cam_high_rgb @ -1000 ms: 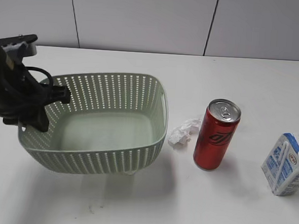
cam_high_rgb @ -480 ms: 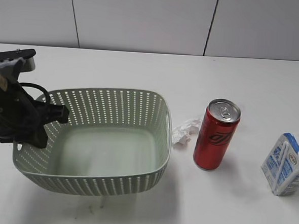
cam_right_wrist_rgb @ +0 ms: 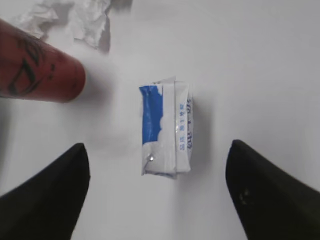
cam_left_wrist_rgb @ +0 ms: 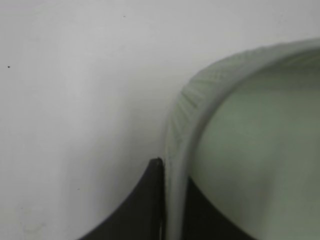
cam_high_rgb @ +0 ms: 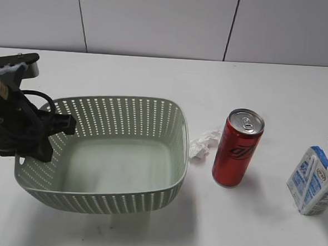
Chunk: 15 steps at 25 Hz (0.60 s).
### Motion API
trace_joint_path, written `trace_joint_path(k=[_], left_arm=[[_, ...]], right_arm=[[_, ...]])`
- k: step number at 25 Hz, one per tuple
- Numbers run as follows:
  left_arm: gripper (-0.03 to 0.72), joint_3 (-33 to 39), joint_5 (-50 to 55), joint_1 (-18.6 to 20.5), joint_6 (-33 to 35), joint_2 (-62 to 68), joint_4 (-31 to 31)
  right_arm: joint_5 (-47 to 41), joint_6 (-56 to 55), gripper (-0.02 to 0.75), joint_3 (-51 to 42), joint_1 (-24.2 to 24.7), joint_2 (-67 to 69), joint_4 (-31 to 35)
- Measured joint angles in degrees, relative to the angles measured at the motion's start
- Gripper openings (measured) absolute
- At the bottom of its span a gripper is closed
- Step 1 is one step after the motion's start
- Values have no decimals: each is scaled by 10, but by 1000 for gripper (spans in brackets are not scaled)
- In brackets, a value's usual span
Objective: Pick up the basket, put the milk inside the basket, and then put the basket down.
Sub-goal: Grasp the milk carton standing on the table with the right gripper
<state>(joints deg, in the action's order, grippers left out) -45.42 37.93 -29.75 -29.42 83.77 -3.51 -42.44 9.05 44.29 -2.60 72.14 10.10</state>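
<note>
The pale sage-green basket (cam_high_rgb: 112, 153) is held off the table at the left of the exterior view. My left gripper (cam_high_rgb: 40, 143) is shut on the basket's left rim; in the left wrist view the rim (cam_left_wrist_rgb: 200, 115) runs between the two black jaws (cam_left_wrist_rgb: 172, 200). The milk (cam_high_rgb: 315, 181), a white-and-blue carton with a straw, stands at the far right. In the right wrist view the milk (cam_right_wrist_rgb: 166, 131) lies straight below my right gripper (cam_right_wrist_rgb: 157, 155), whose jaws are wide open on either side of it, above it and apart from it.
A tall red can (cam_high_rgb: 238, 147) stands between basket and milk; it also shows in the right wrist view (cam_right_wrist_rgb: 35, 65). A crumpled white paper (cam_high_rgb: 203, 143) lies just left of the can, near the basket's right wall. The table is white.
The basket has levelled out from a tilt and shifted slightly right and toward the front, held by the left gripper. A dark part of the right arm has appeared at the right edge.
</note>
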Motion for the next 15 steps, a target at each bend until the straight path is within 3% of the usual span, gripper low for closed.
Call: trace_joint_path(k=[11, 15], left_arm=[[-1, 0, -2, 0, 0, 0, 0], [-1, 0, -3, 0, 0, 0, 0]], right_arm=[[60, 16, 647, 15, 0, 183, -2], [69, 16, 591, 15, 0, 214, 0]])
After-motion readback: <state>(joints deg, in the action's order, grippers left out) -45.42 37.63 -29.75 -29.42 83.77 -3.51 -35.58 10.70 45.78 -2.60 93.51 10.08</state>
